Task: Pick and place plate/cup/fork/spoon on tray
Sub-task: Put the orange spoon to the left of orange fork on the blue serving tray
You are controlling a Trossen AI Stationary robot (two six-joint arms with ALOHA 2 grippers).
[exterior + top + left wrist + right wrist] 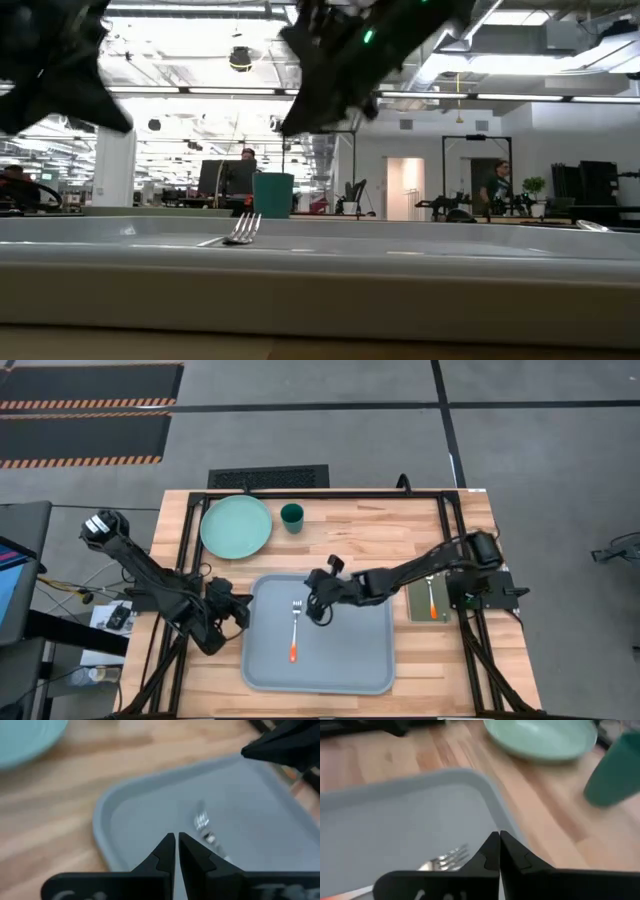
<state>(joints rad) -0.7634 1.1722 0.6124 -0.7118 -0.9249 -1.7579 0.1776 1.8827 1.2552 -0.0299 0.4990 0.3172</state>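
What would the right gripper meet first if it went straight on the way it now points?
Probably the tray's far rim, just ahead of the shut right gripper; depth is unclear, so it may pass above. Beyond lies bare wood, then the plate, with the cup off to one side.

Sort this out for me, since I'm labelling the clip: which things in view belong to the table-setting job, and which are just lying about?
Belong to the job:
- tray
- fork, already lying in the tray
- plate
- cup
- spoon, resting on the pad

Just lying about:
- grey-green pad under the spoon
- black floor grate beyond the table
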